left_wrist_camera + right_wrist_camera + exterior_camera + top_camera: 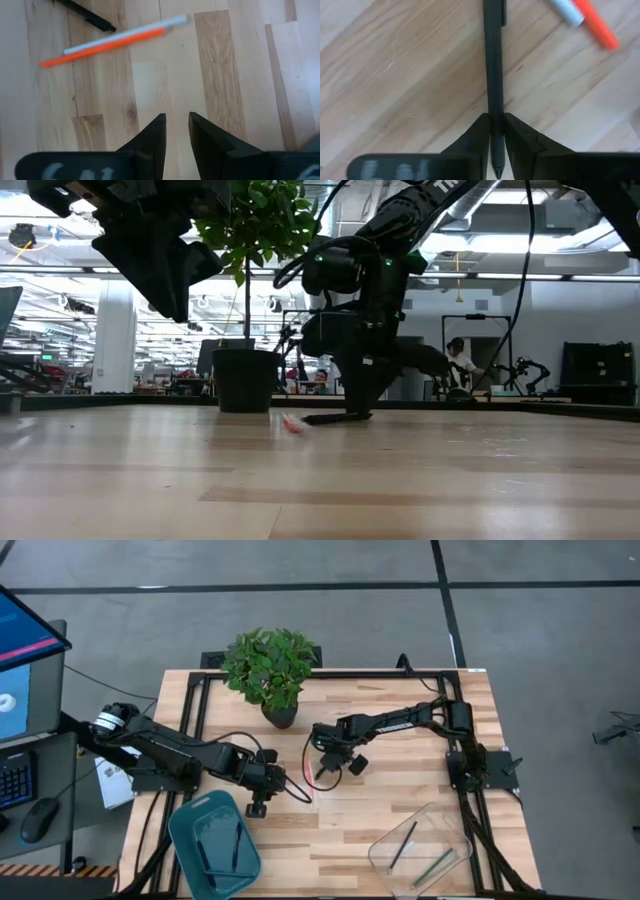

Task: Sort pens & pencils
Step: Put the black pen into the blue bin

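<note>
Two arms are over the middle of the wooden table [400,810] right now. The right pincer [493,135] is down at the table surface, clamped on a black pen [493,75] that runs straight out between its fingers, so that one's gripped near its end while the rest of it lies flat on the wood. From the low view you can see that same pen [335,418] lying along the table under the right arm. Just beside it sit an orange-red pen [100,46] and a white one [125,34], lying side by side and touching along their length, both loose on the table a bit to the left of the right pincer. The left pincer [175,132] hovers near those two, fingers only narrowly apart and holding nothing, with bare wood showing in the gap. Over on the near left there's a teal tray [190,840] with a couple of dark sticks [236,845] lying in it, and on the near right a clear plastic bin [450,830] holds a dark pencil [402,843] and an olive one [436,865], lying apart from each other. A potted plant [270,665] stands at the far side of the table, roughly between the two arms and a little left of centre.
</note>
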Available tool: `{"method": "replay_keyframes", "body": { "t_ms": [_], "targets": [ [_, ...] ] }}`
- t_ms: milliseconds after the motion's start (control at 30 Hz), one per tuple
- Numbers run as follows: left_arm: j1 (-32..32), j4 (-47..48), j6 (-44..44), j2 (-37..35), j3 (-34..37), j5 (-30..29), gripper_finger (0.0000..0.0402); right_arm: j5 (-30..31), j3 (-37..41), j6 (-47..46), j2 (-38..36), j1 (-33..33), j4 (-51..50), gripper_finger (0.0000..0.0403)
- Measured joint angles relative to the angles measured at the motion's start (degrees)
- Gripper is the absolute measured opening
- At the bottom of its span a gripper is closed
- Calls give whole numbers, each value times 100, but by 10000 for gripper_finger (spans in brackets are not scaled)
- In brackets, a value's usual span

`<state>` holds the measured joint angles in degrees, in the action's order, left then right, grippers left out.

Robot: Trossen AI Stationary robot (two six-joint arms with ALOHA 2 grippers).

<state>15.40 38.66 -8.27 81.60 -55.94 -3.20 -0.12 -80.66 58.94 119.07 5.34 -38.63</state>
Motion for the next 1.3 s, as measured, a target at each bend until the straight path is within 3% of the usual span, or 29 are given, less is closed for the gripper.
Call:
{"method": "replay_keyframes", "body": {
  "t_ms": [800,1300],
  "targets": [
    [0,2,-11,0,0,-23,75,-139,11,-662,17,-43,36,61],
    [0,48,-153,0,0,-212,75,-1126,-406,-1193,43,-65,-203,61]
  ]
}}
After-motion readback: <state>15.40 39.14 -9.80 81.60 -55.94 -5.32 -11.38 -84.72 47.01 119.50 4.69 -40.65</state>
